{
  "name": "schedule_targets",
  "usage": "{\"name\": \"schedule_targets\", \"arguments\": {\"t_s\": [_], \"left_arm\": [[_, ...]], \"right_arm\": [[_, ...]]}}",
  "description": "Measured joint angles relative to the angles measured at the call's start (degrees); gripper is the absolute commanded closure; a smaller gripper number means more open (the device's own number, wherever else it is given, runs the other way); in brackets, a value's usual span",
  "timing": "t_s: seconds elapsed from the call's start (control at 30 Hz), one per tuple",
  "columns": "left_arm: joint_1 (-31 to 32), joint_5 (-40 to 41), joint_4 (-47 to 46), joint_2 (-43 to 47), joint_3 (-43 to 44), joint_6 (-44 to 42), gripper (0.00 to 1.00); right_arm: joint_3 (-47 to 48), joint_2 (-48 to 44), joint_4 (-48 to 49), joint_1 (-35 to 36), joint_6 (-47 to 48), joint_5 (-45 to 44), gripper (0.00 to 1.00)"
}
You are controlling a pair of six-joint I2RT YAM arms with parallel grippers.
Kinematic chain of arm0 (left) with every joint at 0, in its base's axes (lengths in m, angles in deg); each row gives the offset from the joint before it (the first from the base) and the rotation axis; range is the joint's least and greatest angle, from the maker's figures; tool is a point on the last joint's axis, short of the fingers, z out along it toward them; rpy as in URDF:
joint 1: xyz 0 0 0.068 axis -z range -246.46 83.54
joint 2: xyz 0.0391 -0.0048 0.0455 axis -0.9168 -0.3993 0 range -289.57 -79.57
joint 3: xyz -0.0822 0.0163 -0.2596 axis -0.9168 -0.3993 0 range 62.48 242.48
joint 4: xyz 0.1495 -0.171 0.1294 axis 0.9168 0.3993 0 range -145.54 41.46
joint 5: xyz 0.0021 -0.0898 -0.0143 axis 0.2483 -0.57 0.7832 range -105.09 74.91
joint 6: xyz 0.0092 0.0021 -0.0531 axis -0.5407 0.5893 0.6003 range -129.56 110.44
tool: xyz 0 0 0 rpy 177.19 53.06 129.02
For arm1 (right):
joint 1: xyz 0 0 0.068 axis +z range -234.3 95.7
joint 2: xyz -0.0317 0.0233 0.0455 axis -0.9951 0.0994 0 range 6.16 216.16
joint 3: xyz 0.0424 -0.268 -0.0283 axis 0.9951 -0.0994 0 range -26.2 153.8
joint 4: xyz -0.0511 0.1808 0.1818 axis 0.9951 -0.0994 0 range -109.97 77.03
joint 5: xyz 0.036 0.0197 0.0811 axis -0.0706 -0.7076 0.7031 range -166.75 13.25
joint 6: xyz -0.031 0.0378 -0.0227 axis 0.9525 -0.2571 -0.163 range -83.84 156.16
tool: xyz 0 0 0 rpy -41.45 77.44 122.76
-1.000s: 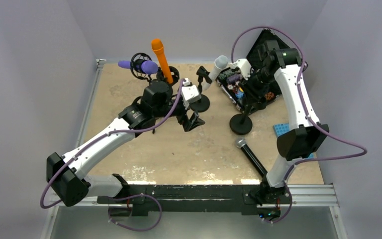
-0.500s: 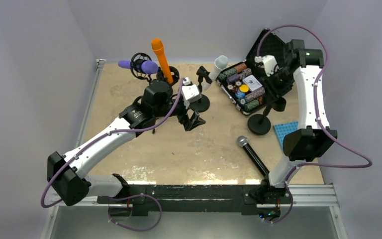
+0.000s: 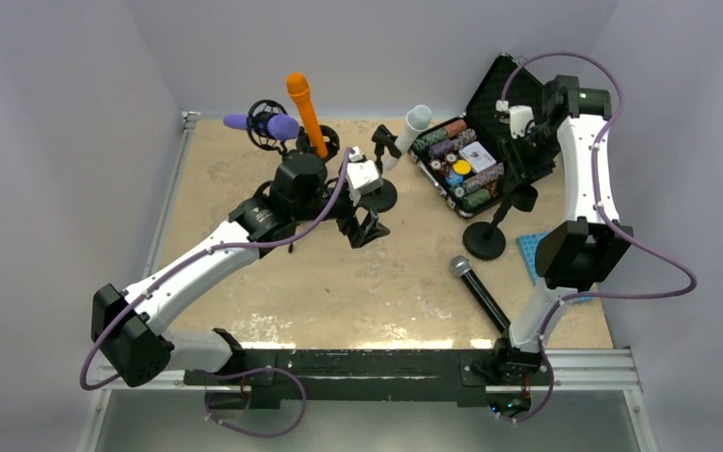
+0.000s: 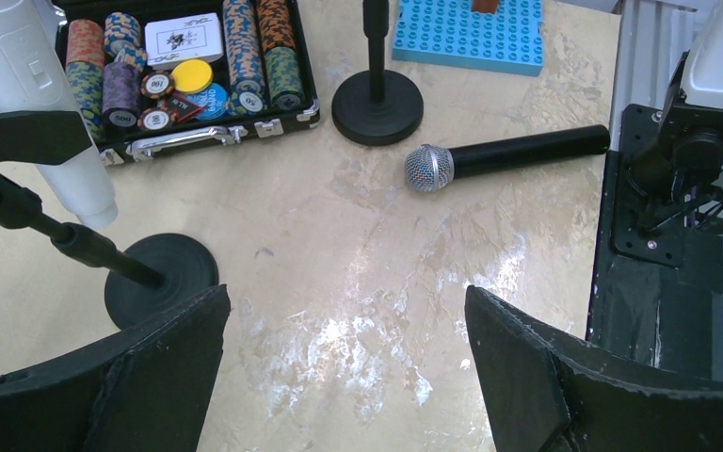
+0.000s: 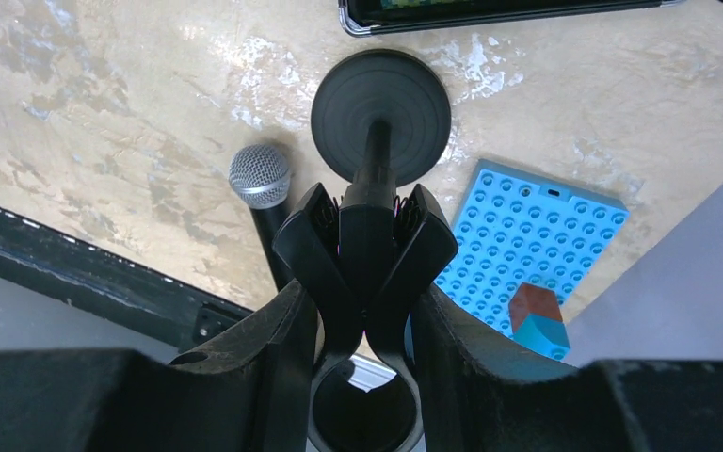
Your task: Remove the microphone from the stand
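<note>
Now the right gripper (image 5: 365, 301) pinches the stand (image 5: 381, 113), flanked by microphone (image 5: 260, 176), chip case (image 4: 207, 139) and blue plate (image 5: 527, 245); left gripper (image 4: 346, 311) spread.

Right hand (image 5: 365, 287) clamped on stand clip (image 5: 367, 226), microphone (image 5: 264, 193) lying beside stand base (image 5: 381, 94)

right wrist | black microphone with silver mesh head (image 5: 260, 176): handle is lying hidden behind the jaws | black round-based microphone stand (image 5: 380, 104): upper pole is hiding behind its clip between the jaws
</note>
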Motion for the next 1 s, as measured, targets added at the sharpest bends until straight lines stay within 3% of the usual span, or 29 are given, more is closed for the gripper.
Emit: {"name": "schedule_targets", "arguments": {"t_s": [0.53,0.63,0.83,0.87,1.0], "left_arm": [[0.0,0.0,0.0,-0.2,0.0,-0.1,0.02],[0.0,0.0,0.0,-0.2,0.0,-0.1,0.02],[0.0,0.0,0.4,-0.6,1.0,-0.1,0.02],[0.0,0.0,0.7,-0.7,1.4,-0.2,0.02],[0.0,-0.3,1.8,-0.7,3.4,-0.3,0.02]], "right_arm": [[-0.1,0.1,1.4,0.0,-3.4,-3.6,0.97],[-0.4,0.0,1.8,0.0,-3.5,-4.5,0.59],[-1.9,-1.0,1.9,0.0,-3.8,-4.7,0.25],[-1.9,-1.0,2.1,0.0,-3.8,-4.7,0.14],[-1.4,-1.3,2.2,0.0,-3.7,-4.4,0.07]]}}
